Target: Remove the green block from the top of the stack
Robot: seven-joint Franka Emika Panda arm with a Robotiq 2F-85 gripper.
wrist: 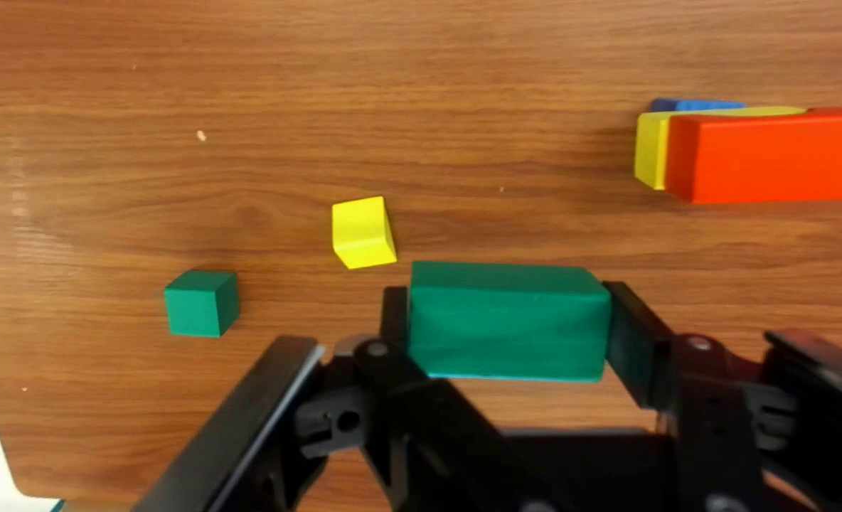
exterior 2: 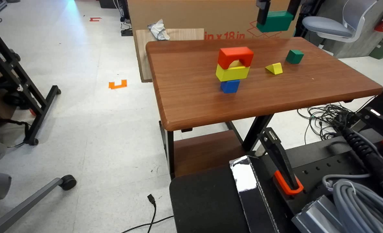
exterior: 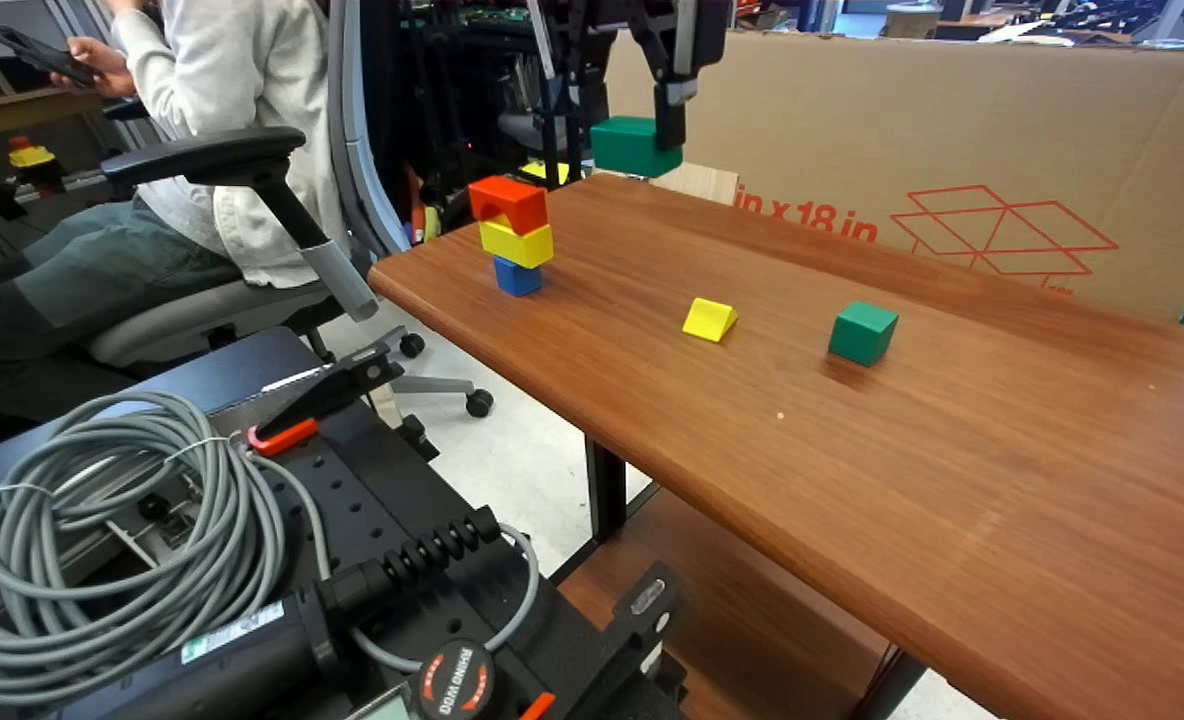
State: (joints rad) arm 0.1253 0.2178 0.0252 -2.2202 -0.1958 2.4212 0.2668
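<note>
Gripper (wrist: 510, 320): two black fingers (wrist: 631, 334) pinch the green block (exterior 2: 275, 22) by its ends, its long side spanning the gap between them in the wrist view.
Green block: held aloft, well apart from the stack (exterior: 517, 243) and above the level of the wooden table (exterior: 912, 480) in both exterior views.
Stack: three pieces stand upright on the tabletop, with a red arch (exterior 2: 235, 51) on top, a yellow block (exterior 2: 233, 74) in the middle and a smaller blue block (exterior 2: 230, 86) at the foot.
Green cube (exterior: 862, 333): sits on the table, well apart from the stack.
Yellow wedge (exterior: 710, 319): lies on the wood between the stack and the green cube, touching neither.
Cardboard (exterior: 952, 120): a large brown panel, printed in red, rises behind the table.
Seated person (exterior: 232, 100): wears a light sweatshirt and holds a dark handheld device (exterior: 42, 55) in an exterior view.
Gray cable (exterior: 252, 540): lies coiled in the foreground, near a black-and-orange clamp (exterior 2: 282, 158).
</note>
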